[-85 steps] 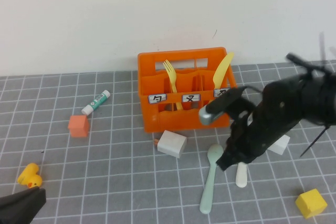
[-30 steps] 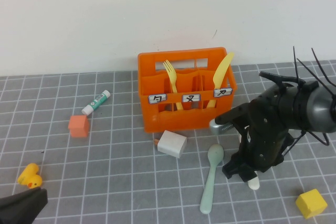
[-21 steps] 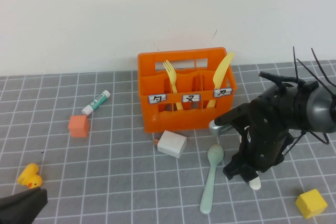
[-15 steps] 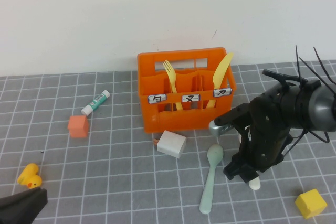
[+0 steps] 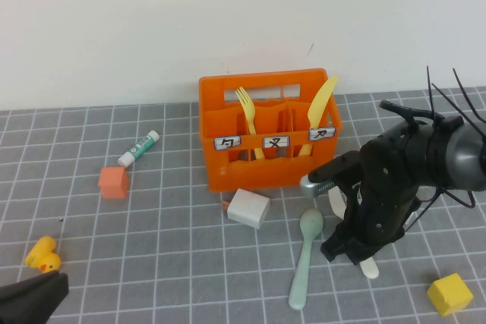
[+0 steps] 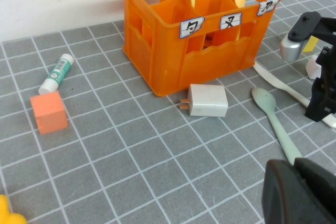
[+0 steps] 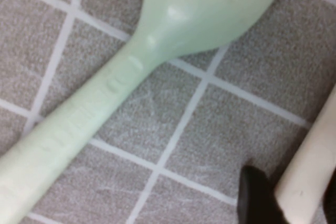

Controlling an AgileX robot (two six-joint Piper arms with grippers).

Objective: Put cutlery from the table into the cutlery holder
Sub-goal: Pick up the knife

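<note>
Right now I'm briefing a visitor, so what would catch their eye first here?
The bright orange cutlery holder at the back centre, with a yellow fork and yellow knife standing in it. In front to its right, the right claw is down at the cream-white knife on the table, beside the mint-green spoon.

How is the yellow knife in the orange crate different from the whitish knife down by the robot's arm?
The pale yellow knife stands propped in the cutlery holder, leaning; the cream-white knife lies flat on the table. The pale yellow knife stands free of both arms; the right gripper is down at the cream-white knife, fingers either side. The left gripper is shut, far from both. Both are plastic knives.
</note>
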